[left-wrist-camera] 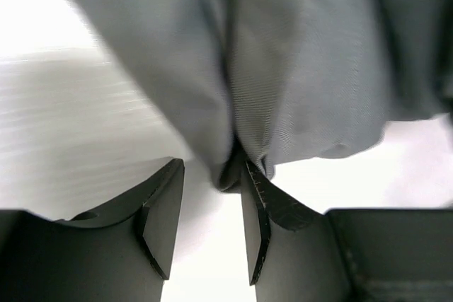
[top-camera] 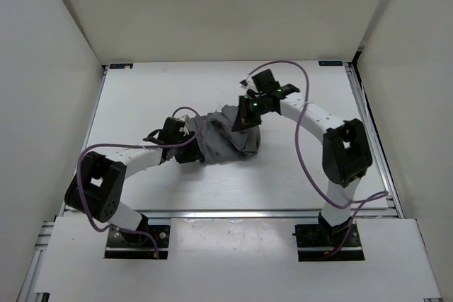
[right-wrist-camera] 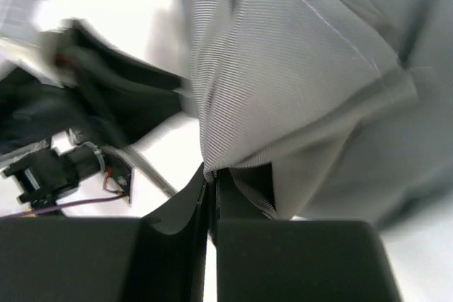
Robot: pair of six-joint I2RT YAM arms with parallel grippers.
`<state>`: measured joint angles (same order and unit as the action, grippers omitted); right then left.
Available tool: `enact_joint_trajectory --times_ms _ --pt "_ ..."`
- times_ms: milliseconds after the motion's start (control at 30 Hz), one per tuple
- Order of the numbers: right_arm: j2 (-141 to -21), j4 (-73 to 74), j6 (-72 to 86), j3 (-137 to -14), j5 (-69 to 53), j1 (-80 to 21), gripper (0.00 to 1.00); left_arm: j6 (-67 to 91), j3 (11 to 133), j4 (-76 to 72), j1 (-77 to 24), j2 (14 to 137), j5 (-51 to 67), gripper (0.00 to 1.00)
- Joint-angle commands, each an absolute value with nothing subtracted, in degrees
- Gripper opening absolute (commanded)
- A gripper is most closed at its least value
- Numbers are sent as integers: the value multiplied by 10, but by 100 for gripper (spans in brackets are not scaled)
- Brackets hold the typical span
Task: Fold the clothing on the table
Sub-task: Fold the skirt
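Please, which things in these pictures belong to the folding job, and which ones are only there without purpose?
Belong to the job: the grey clothing; the table; the left gripper, open at a fold of it; the right gripper, shut on a fold of it.
Only there: the purple cables; the white walls.

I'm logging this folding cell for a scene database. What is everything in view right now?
clothing: one, grey, bunched mid-table between the two tools.
table: one, white with silver rails, under everything.
enclosure walls: three, off-white, left, far and right of the table.
cables: two, purple, one looping along each arm.
arms: two, white and black, bases at the near edge.
left tool: one, black, jaws apart, at the clothing's left edge.
right tool: one, black, shut on a fold over the clothing's middle.
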<state>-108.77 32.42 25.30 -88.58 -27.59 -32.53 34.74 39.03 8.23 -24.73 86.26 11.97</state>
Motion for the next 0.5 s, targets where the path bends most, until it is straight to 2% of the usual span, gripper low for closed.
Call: enact_joint_trajectory --times_ms 0,133,300,467 --pt "-1004 320 256 -820 -252 -266 0 292 429 183 -225 816 43 49" --pt "-957 298 262 -754 -266 -209 0 281 437 212 -192 778 33 48" --pt "-946 298 257 -744 -258 -190 0 323 466 158 -186 771 163 48" --pt "-922 302 267 -728 -214 -164 0 394 511 27 -248 825 281 43"
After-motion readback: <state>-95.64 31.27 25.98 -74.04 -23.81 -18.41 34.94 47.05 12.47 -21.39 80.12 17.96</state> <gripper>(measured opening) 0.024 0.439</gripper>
